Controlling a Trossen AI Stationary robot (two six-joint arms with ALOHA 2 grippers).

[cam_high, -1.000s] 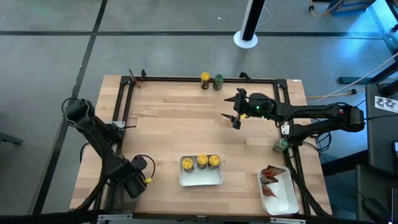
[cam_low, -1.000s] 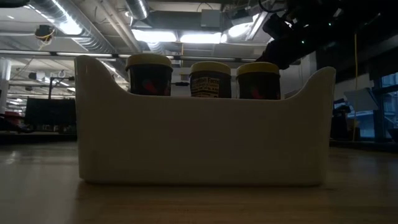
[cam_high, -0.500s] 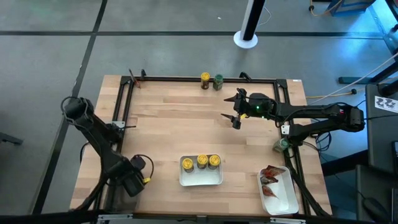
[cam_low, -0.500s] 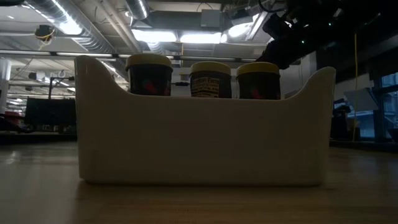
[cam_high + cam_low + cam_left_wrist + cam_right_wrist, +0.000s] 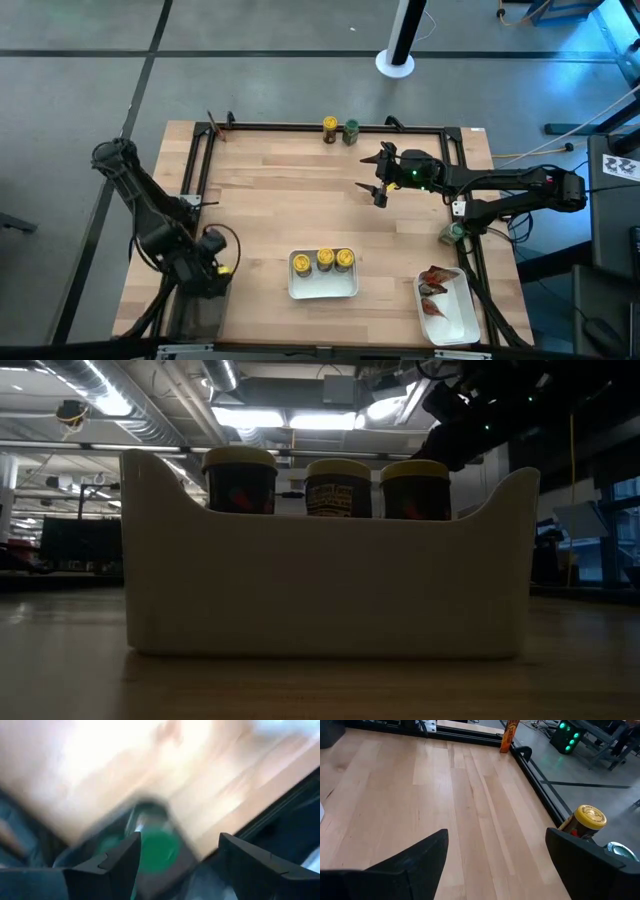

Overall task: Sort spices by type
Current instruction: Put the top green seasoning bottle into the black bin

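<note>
3 yellow-capped jars (image 5: 325,260) in white tray (image 5: 322,286)

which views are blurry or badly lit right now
Left wrist view: smeared by motion blur, two green-capped jars barely readable. Low view: backlit by ceiling lights, the white tray and yellow-capped jars dim. High and right wrist views: sharp, evenly lit.

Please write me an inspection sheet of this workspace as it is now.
Surface: light wooden table, black metal frame.
Job's things: three yellow-capped jars in white plastic tray; red-orange packets in second white tray; lone yellow-capped jar and green-capped jar at far edge; two more green-capped jars in dark bin.
Clutter: nothing seen.
Hands: left hand open over dark bin; right hand open above table.
Cables: pale cable on floor.
Surroundings: grey floor, white post base.
</note>
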